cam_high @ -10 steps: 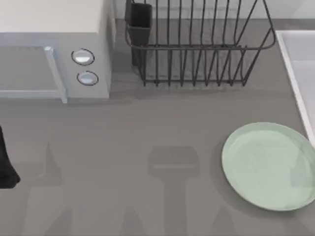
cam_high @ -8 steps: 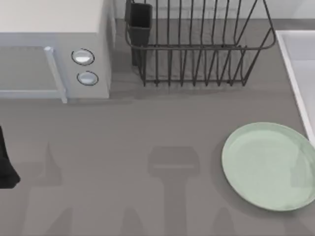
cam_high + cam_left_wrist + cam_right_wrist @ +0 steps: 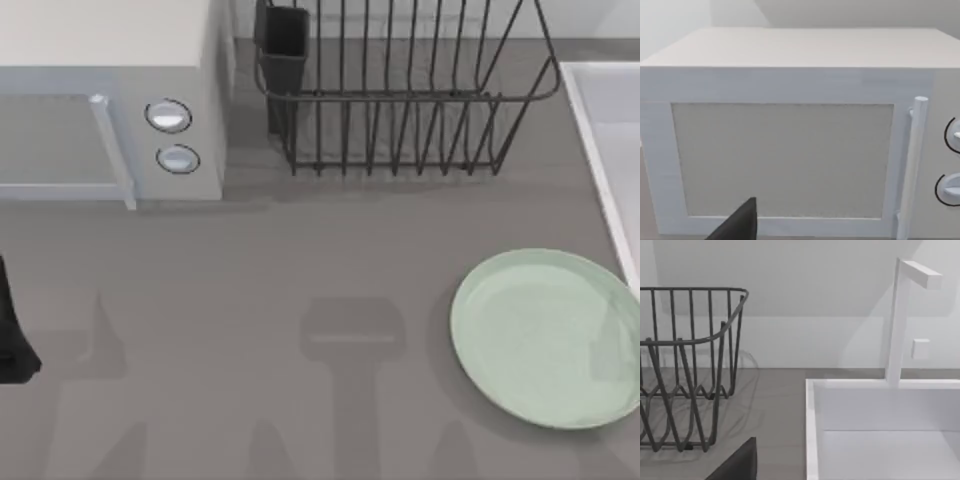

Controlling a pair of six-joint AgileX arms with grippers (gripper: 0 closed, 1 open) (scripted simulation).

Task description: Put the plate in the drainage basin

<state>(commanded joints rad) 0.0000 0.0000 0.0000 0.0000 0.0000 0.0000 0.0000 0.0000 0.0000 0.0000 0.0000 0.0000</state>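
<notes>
The pale mint-green plate (image 3: 545, 338) lies flat on the grey table at the front right, its right edge close to the white rim of the drainage basin (image 3: 592, 150). The basin runs along the table's right side, and the right wrist view shows it (image 3: 880, 410) as a white-walled recess with a tall faucet. A dark part of my right gripper (image 3: 737, 466) is in that view, aimed toward the basin and the rack. My left gripper (image 3: 10, 330) is parked at the table's left edge, far from the plate; a dark part of it (image 3: 737, 227) faces the microwave.
A white microwave (image 3: 110, 110) stands at the back left, its door shut (image 3: 785, 160). A black wire dish rack (image 3: 400, 90) with a dark cup holder is at the back centre (image 3: 685, 365). A white faucet (image 3: 900, 320) rises behind the basin.
</notes>
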